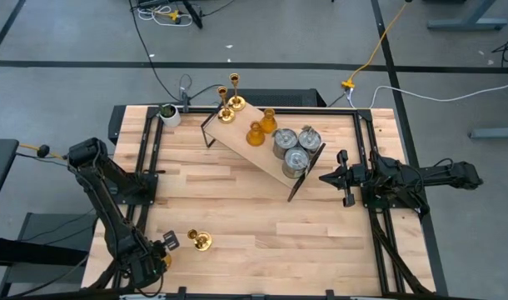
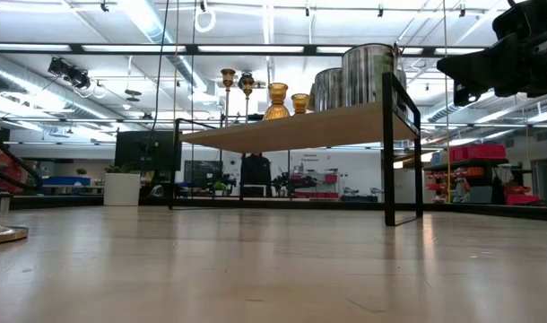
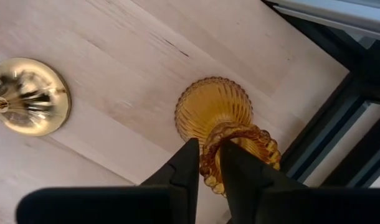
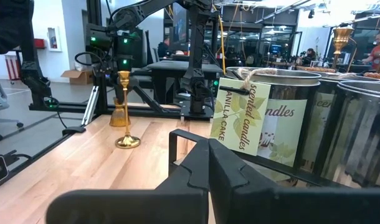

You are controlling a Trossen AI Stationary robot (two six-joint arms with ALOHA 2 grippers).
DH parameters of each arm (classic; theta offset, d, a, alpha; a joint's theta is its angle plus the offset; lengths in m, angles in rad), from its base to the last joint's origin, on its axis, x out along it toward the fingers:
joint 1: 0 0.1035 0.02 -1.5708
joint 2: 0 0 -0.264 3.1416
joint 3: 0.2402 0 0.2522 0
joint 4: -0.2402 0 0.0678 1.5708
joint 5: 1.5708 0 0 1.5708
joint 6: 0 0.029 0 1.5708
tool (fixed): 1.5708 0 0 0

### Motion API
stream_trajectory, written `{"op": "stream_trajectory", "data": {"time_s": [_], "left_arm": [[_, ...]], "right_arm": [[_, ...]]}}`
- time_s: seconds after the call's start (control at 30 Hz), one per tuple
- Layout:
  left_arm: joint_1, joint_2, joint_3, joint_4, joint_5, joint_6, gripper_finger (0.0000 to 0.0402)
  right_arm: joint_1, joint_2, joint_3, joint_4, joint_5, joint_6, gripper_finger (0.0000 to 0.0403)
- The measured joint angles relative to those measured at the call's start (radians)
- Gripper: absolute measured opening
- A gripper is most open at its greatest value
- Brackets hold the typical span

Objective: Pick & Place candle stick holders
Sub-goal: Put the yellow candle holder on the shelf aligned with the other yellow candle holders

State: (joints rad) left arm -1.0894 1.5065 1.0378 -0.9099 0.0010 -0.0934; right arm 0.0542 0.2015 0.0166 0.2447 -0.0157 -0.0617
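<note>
Left pincer (image 3: 205, 167), at the bench's (image 1: 254, 225) near-left corner, closing on an amber glass holder (image 3: 224, 127) beside a brass stick (image 1: 199, 241). Right pincer (image 1: 341, 177), fingers closed and holding nothing, waits off the raised shelf's (image 1: 237, 136) right end. A hanging tag (image 4: 243, 115) on a metal cylinder (image 4: 283, 118) reads "scented candles, VANILLA CAKE"; the label behind is partly hidden. Open bench lies between shelf and near edge.
</note>
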Motion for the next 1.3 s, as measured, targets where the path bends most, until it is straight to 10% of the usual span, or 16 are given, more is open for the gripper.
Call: {"op": "stream_trajectory", "data": {"time_s": [1.3], "left_arm": [[0.177,-0.101,0.128,-0.309,0.072,-0.033,0.0036]], "right_arm": [[0.0,0.0,0.0,0.0,0.0,0.0,0.0003]]}}
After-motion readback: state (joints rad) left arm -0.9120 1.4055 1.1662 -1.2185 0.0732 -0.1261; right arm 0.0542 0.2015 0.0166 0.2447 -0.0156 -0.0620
